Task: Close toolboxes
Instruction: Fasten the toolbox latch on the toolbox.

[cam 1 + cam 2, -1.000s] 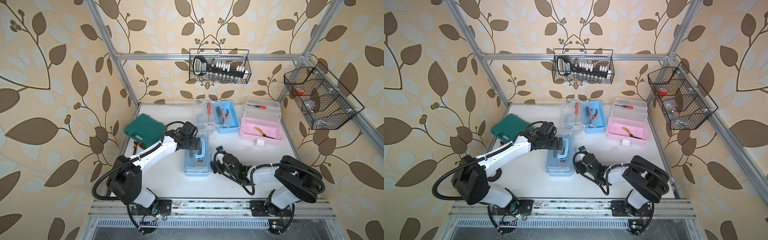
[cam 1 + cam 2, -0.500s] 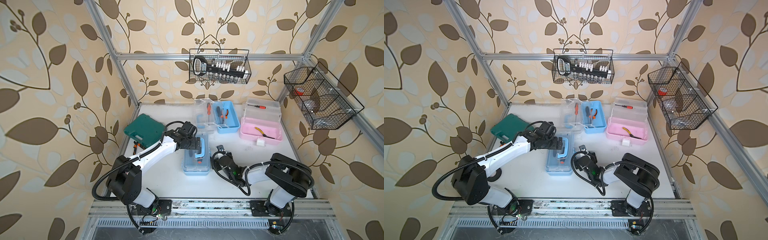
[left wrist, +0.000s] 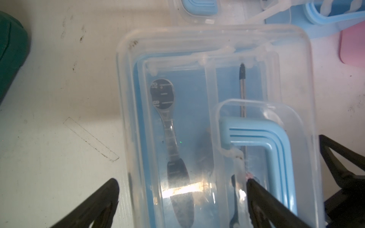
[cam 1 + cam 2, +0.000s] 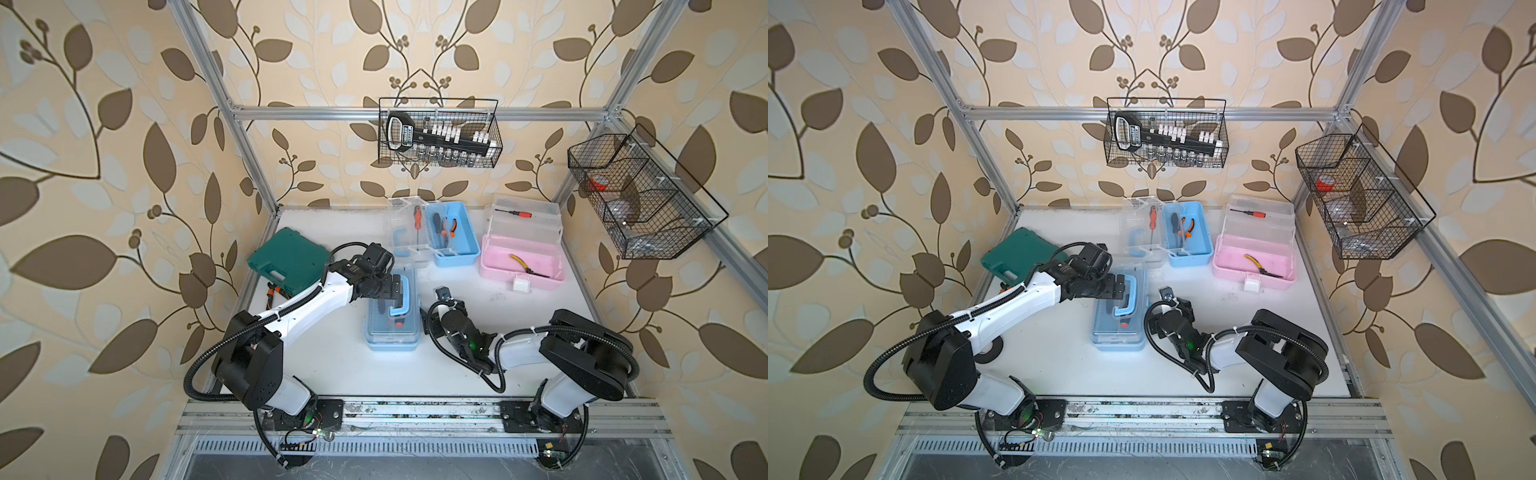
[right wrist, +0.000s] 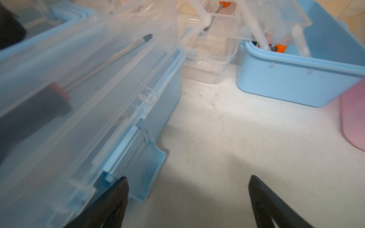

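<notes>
Toolboxes stand in three places on the white bench (image 4: 340,365). The pink box (image 4: 498,259), the largest, sits open at the back right. The far blue box (image 4: 457,255) sits just left of it at the back, also open. The near blue box (image 4: 392,332) lies mid-bench between the two arms with its lid (image 3: 217,45) down. Its long axis runs from the robot toward the back wall.

The left claw (image 4: 395,289) hovers over the far end of that box, above the blue handle (image 3: 276,138). It is spread as wide as it goes and holds nothing. The right claw (image 5: 187,178) sits low on the bench just beside the box's right long side. It too is spread wide and empty, and it points toward the back along the box's length.

The coming move likely turns on the small blue latch (image 5: 147,167) on that right long side. In the right wrist view it seems to hang loose rather than clipped over the lid's rim. It lies just beside the right claw, on the side toward the left arm, close to one finger. The right arm is plainly the nearer one. A short sideways push toward the box looks enough, and the left claw is placed to press the lid from above.
</notes>
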